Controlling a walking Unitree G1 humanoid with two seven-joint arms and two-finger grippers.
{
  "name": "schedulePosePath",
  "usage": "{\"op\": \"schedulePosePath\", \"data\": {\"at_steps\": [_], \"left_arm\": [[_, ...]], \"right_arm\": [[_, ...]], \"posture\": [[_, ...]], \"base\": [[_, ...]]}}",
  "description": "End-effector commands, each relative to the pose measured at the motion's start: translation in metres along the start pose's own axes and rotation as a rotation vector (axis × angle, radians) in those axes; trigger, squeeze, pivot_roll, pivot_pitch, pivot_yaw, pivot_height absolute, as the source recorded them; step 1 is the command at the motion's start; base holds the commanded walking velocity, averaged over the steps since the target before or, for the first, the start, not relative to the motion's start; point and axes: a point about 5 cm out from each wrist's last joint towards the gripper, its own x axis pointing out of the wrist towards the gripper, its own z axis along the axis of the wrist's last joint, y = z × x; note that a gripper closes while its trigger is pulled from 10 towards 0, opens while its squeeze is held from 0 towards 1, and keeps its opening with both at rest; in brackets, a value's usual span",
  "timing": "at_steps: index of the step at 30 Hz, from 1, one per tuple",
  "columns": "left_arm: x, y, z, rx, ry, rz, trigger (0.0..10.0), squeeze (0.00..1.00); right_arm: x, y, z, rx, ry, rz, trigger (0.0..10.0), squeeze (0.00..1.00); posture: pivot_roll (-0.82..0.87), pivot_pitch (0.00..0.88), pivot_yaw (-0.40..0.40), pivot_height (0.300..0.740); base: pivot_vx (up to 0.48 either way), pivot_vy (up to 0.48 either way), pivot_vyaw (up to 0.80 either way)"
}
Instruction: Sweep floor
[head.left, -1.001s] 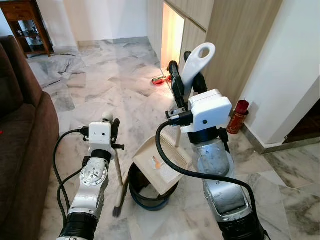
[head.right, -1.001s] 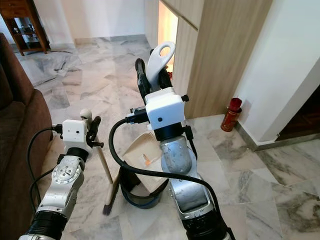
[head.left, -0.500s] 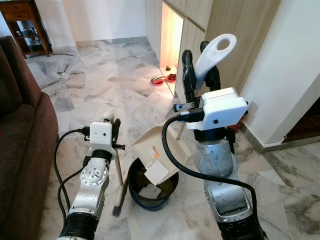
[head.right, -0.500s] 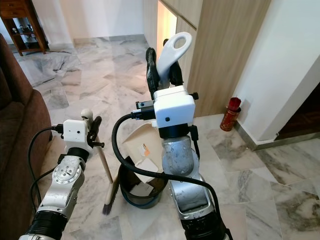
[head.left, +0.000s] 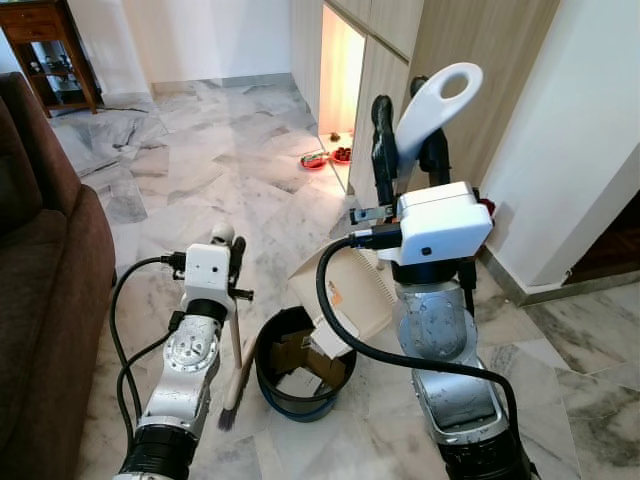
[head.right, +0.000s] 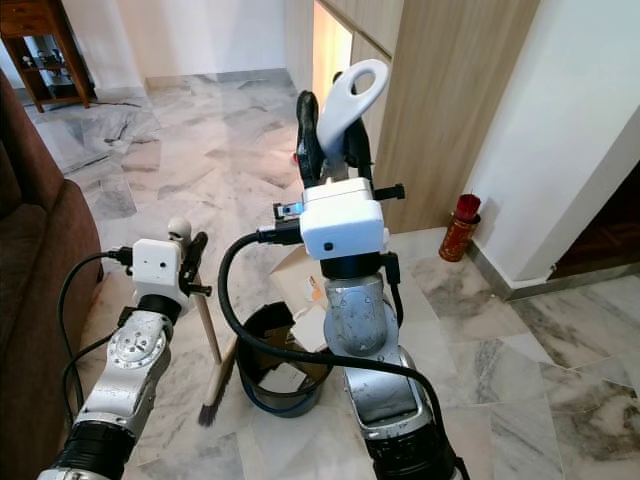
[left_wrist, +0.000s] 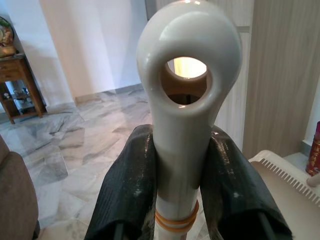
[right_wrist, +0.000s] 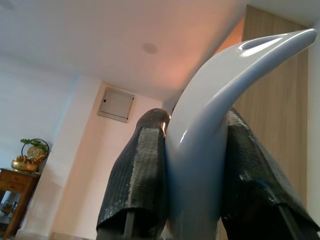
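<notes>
We are clamping the dustpan handle (head.left: 437, 100) in the right gripper (head.left: 406, 150), tipping the dustpan (head.left: 345, 290) over the bin (head.left: 272, 383); left gripper (head.left: 232, 258) is gripping the brush (head.left: 234, 365)

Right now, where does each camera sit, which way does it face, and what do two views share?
Left eye: head, facing down at the bin; left gripper and right gripper show.
Right eye: beside it, same scene.
Left wrist: looks along its fingers and the broom handle.
Right wrist: looks up past its fingers and the dustpan handle to the ceiling.
Shared: left wrist and eyes see the dustpan.
</notes>
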Motion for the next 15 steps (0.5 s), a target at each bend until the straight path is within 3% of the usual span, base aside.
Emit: {"op": "schedulePosePath", "data": {"at_steps": [1,6,10,13,15], "left_arm": [[0.003,0.001,0.012,0.015,-0.066,-0.004,10.0,0.00],[0.003,0.001,0.013,0.018,-0.069,-0.005,10.0,0.00],[0.003,0.001,0.013,0.019,-0.070,-0.006,10.0,0.00],[0.003,0.000,0.013,0.018,-0.071,-0.009,10.0,0.00],[0.003,0.000,0.013,0.017,-0.071,-0.009,10.0,0.00]], "right_arm": [[0.005,-0.003,0.018,0.022,-0.095,-0.019,10.0,0.00],[0.005,-0.005,0.018,0.027,-0.096,-0.057,10.0,0.00],[0.006,-0.008,0.023,-0.020,-0.136,-0.071,10.0,0.00],[0.005,-0.013,0.017,0.075,-0.051,-0.169,10.0,0.00],[0.005,-0.015,0.016,0.081,-0.044,-0.183,10.0,0.00]], "posture": [[0.01,0.000,-0.029,0.740],[0.02,0.000,-0.028,0.740],[0.01,0.000,-0.029,0.740],[0.01,0.000,-0.030,0.740],[0.01,0.000,-0.030,0.740]], "base": [[0.000,0.000,0.00],[0.000,0.000,0.00],[0.000,0.000,0.00],[0.000,0.000,0.00],[0.000,0.000,0.00]]}}
